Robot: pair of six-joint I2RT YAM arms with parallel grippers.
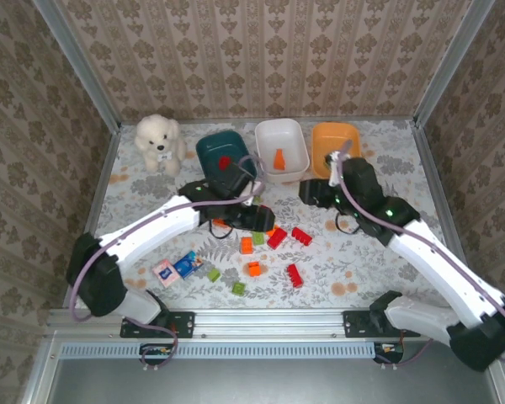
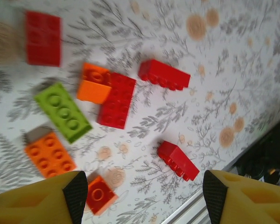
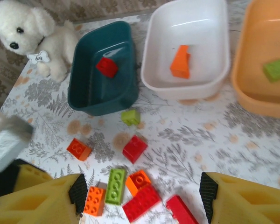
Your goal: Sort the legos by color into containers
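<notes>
1. Sorting is judged barely begun. One red lego (image 3: 106, 66) is seen in the teal bin (image 3: 100, 95), one orange lego (image 3: 180, 61) in the white bin (image 3: 198, 37), and one green lego (image 3: 276, 69) in the orange bin (image 3: 254, 51).
2. Most of the legos are left to be sorted. Reds, oranges and greens are scattered together on the surface (image 3: 210, 135), just in front of the bins.
3. A tight cluster (image 2: 116, 100) is framed under the left claw (image 2: 143, 189), which is held spread wide with nothing gripped between its yellow fingers.
4. The right claw (image 3: 143, 191) is likewise parted and empty, and is pointed at the bins and the loose pieces below them.
5. The legos are made of hard, glossy plastic. Blocky shapes with round studs on top are seen, and the orange one in the white bin is wedge-shaped.
6. The bins are smooth plastic, formed as rounded rectangles with sloped walls and plain rims.
7. The surface is covered in a flat, matte floral print.
8. A fluffy white dog (image 3: 32, 32) is seated beside the teal bin, and a flat packet (image 1: 177, 268) is left lying near the left arm. Neither is judged part of the sort.
</notes>
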